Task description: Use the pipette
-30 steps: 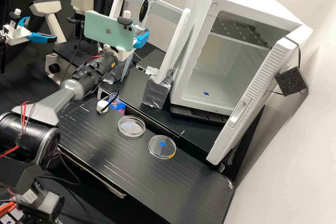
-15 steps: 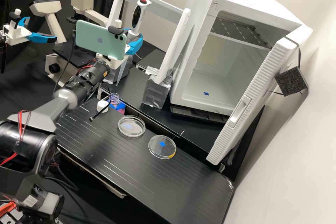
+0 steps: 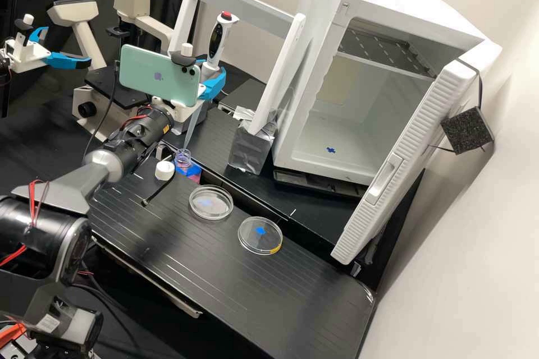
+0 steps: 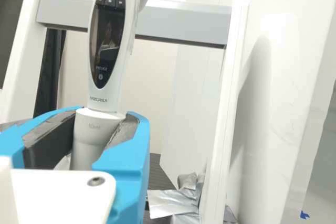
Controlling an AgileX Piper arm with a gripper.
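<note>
In the high view, my gripper (image 3: 212, 85) is shut on the white pipette (image 3: 220, 39), which stands nearly upright with its red button on top. The long tip (image 3: 192, 128) slants down to just above the mouth of a small clear bottle (image 3: 183, 159); whether it enters the mouth I cannot tell. In the wrist view, the pipette (image 4: 107, 51) rises from between the blue fingers of the gripper (image 4: 100, 140), which press on its grey lower body.
A white cap (image 3: 164, 170) stands beside the bottle. Two petri dishes (image 3: 210, 202) lie on the black bench (image 3: 191, 252). Behind are a white rack (image 3: 278, 73), a microscope (image 3: 92, 104) and an open white incubator (image 3: 320, 84).
The gripper has moved left and down with the pipette. The tip, earlier farther behind the phone and arm, now comes down over the bottle.
</note>
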